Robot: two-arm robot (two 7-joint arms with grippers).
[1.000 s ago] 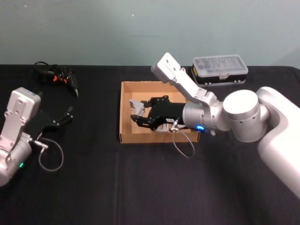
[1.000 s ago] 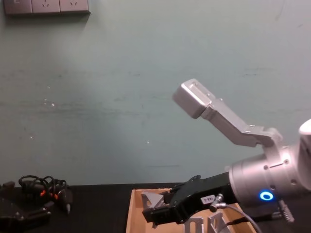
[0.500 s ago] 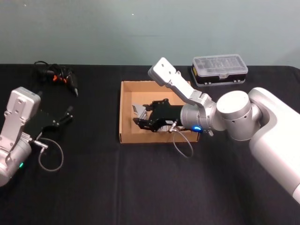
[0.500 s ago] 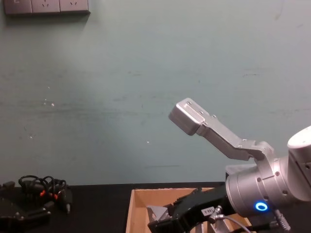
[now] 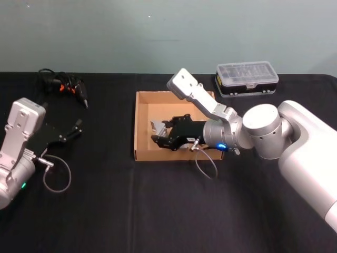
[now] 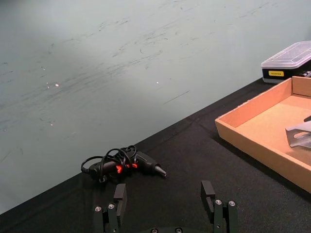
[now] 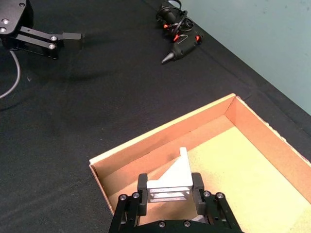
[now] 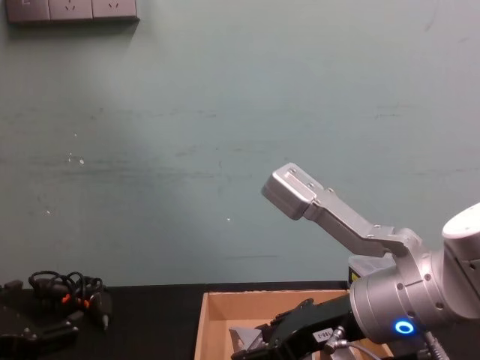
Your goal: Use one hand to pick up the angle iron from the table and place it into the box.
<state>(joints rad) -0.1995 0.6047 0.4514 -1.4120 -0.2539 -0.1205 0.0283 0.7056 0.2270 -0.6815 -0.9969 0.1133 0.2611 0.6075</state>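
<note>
Holding angle iron [image 7: 170, 182] inside box [image 7: 272, 160]

Right claw [image 7: 169, 195] closed low, left claw [image 6: 165, 200] parked open.

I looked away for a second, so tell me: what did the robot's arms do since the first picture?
The right gripper, still shut on the angle iron, has sunk lower into the box, bringing the metal piece down close to the cardboard floor. It has not let go yet. The left gripper stayed parked above the table with its fingers open, and the box did not shift.
</note>
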